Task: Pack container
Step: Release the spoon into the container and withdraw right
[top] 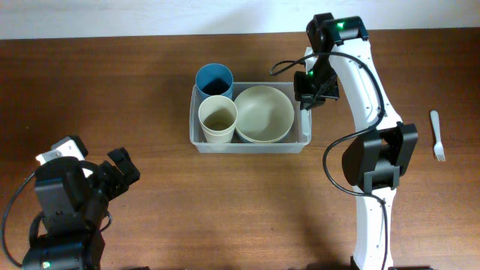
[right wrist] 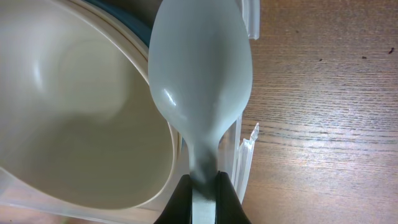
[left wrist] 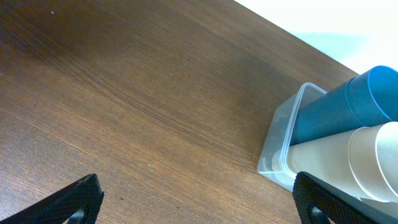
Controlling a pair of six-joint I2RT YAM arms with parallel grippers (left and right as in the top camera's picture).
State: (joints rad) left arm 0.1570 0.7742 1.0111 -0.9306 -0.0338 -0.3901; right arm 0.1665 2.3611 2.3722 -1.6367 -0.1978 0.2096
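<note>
R hand (right wrist: 203,198) clamps spoon (right wrist: 202,81) by handle, lengthwise over container (right wrist: 247,152) R rim. L hand (top: 122,171) well apart from container, fingers spread, empty.

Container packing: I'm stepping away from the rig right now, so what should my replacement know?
Right gripper: shut on the pale spoon, over the right end of the container, beside the bowl.
Left gripper: open, empty, well away from the container.
Done: blue cup, cream cup and bowl are in the container.
Left: release the spoon inside. The fork lies on the table outside the container, probably next.
</note>
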